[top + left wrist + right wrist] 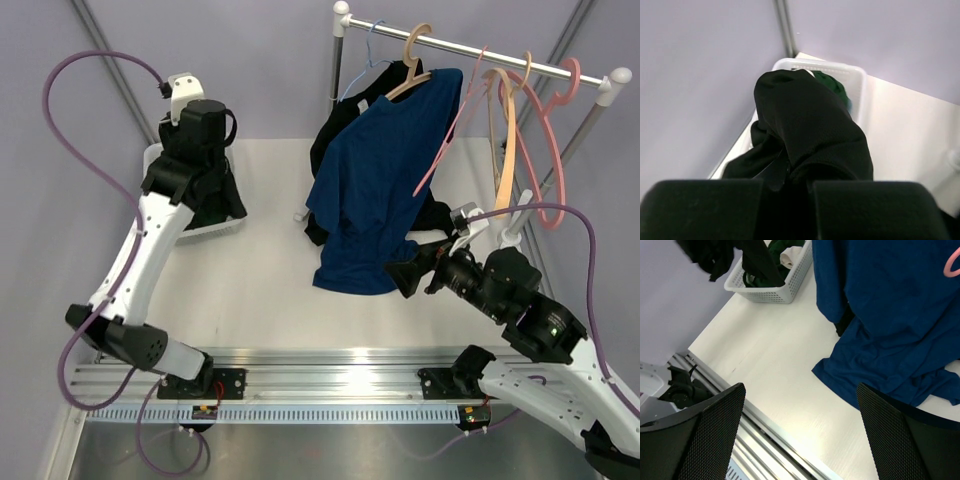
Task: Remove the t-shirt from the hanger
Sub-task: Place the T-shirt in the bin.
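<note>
Blue t-shirt (385, 170) at 1 o'clock is on its hanger (418, 62), hem on the bench (270, 280): we judge removal not started. Left tool (790, 200) pinches a black garment (810, 125) over the basket (860, 85) at 10 o'clock; right tool (800, 435) is spread beside the hem.

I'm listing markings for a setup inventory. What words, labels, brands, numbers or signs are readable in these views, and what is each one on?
No text is readable in any view.
Blue t-shirt: plain, no print shows.
Black garment: plain, no print shows.
White basket: no label shows.
Small coloured tags by the arm bases on the rail: too small to read.
</note>
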Robot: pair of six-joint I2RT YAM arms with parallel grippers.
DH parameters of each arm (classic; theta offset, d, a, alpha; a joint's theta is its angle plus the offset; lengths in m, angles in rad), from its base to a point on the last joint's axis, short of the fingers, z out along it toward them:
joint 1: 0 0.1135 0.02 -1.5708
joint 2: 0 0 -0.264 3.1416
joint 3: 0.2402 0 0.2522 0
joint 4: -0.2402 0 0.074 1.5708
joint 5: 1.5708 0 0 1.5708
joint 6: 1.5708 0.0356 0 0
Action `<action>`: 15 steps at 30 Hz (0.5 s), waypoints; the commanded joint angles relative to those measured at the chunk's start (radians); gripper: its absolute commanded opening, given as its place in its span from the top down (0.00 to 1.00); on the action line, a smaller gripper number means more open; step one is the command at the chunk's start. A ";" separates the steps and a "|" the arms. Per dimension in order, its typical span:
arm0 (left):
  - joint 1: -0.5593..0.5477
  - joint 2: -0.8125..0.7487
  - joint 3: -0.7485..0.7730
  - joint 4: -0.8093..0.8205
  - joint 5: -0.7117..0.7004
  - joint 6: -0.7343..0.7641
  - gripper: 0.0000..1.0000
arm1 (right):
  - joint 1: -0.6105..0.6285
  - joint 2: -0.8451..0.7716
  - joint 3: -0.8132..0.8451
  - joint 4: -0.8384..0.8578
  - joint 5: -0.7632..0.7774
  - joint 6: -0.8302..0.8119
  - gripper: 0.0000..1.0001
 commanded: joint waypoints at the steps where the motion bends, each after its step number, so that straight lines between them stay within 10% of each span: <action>1: 0.098 0.081 0.081 0.144 0.040 0.071 1.00 | 0.007 -0.025 -0.002 0.065 -0.059 0.026 0.01; 15: 0.339 0.314 0.118 0.328 0.111 0.121 1.00 | 0.007 -0.147 -0.037 0.065 -0.013 0.031 0.01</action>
